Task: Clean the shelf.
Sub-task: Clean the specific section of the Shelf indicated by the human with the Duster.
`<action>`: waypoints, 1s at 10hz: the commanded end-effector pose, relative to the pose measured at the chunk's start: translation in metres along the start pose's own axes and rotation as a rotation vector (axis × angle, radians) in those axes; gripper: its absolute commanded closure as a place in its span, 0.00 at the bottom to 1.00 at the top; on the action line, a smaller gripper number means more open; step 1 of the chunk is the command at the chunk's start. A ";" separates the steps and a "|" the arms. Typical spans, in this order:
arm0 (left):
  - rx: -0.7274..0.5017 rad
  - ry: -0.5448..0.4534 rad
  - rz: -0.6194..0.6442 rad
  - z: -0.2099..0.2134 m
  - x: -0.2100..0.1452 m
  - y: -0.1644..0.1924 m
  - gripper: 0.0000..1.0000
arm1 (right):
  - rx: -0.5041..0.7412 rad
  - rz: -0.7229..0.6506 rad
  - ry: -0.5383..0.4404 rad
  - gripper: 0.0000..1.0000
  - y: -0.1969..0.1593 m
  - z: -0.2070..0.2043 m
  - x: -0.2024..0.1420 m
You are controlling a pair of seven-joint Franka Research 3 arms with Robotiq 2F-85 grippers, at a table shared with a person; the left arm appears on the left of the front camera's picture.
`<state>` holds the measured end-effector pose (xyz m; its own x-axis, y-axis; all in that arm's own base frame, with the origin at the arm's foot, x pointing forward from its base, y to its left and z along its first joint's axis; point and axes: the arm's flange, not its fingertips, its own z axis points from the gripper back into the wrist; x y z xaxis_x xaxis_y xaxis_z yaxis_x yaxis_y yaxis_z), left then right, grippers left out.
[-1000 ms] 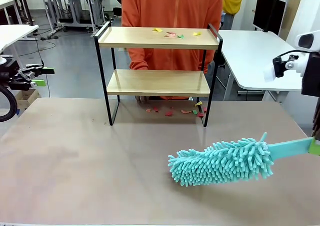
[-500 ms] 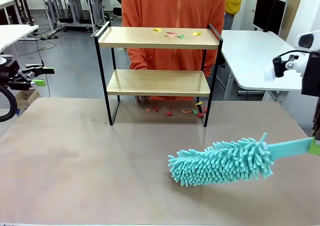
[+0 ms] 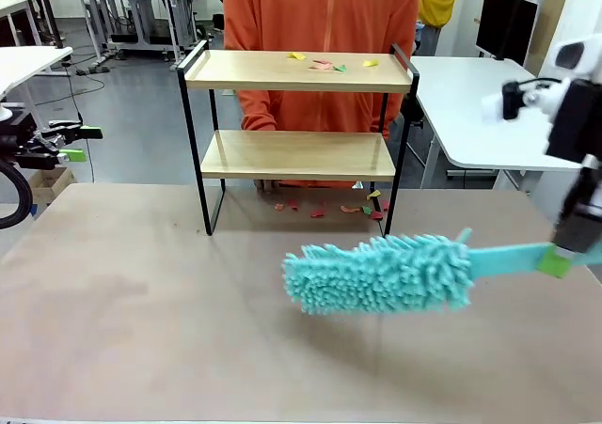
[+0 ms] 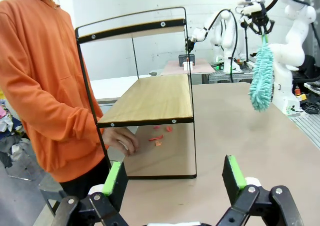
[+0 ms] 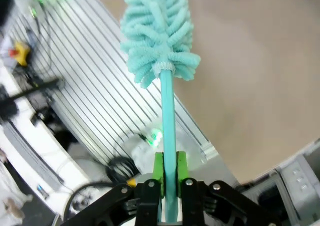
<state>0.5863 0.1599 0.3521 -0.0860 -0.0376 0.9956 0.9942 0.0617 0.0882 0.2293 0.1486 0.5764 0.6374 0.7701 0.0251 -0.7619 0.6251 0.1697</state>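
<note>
Shelf (image 3: pixel 245 70) stands at the tabletop's (image 3: pixel 141 330) far edge in the front view, before a person (image 3: pixel 320 29), with paper scraps (image 3: pixel 324 65) on its top board and loose scraps (image 3: pixel 324 209) beneath it. Broad bare tabletop lies on the near side, where the right pincer (image 3: pixel 562 258) holds a teal duster (image 3: pixel 381 274) level above it. Left wrist view: left pincer (image 4: pixel 175 175) spread wide, empty, off the shelf's end; the person's hand (image 4: pixel 122 140) rests by the lower board. Right wrist view: pads (image 5: pixel 158 165) clamp the duster's handle (image 5: pixel 167 110).
</note>
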 end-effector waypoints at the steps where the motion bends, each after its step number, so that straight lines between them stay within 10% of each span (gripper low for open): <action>1: -0.001 0.001 -0.003 0.001 0.002 0.000 0.00 | 0.019 -0.051 -0.097 0.87 0.021 0.005 0.037; 10: -0.001 0.001 -0.003 0.001 0.002 0.000 0.00 | 0.009 -0.300 -0.187 0.87 0.070 -0.037 0.134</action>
<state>0.5863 0.1599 0.3519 -0.0857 -0.0375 0.9956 0.9942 0.0618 0.0879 0.2634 0.3055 0.5451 0.8465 0.5111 0.1491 -0.5323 0.8196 0.2121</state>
